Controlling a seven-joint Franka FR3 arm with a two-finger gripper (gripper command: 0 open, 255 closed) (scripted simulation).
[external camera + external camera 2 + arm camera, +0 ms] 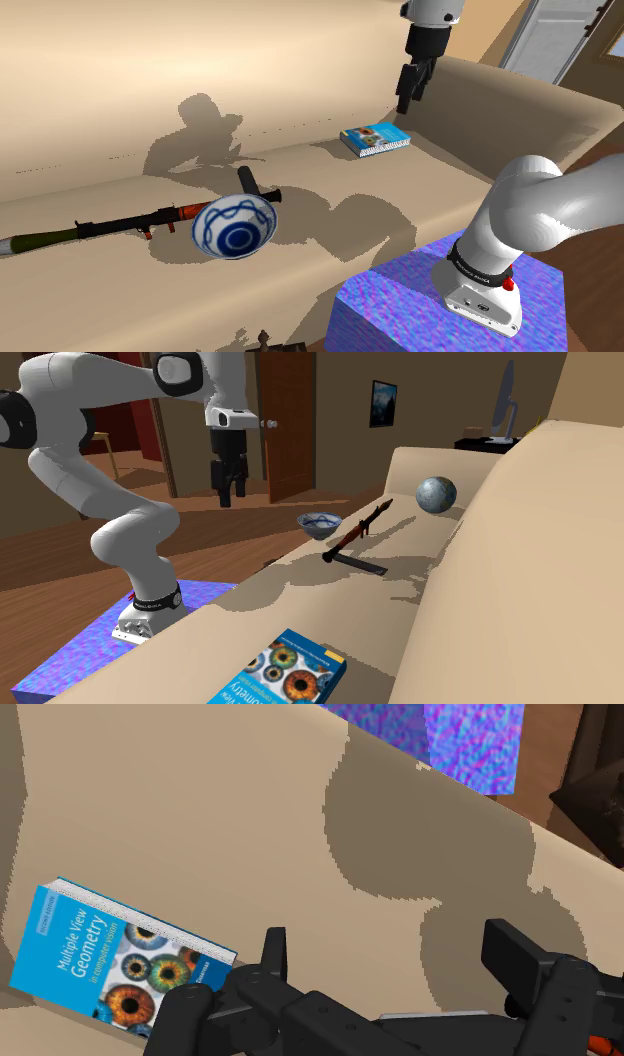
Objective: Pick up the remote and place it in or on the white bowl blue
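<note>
Remote [246, 180] lies beside bowl [234, 226]; end effector [409, 98] hangs wide open, empty.

The blue book [110, 966] cover reads "Multiple View Geometry in computer vision".

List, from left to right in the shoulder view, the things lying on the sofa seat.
rocket launcher → blue-patterned white bowl → book

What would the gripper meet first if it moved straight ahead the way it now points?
Most likely the bare beige sofa seat: the open gripper points at it, with the blue book just beside the line. Depth is uncertain.
</note>
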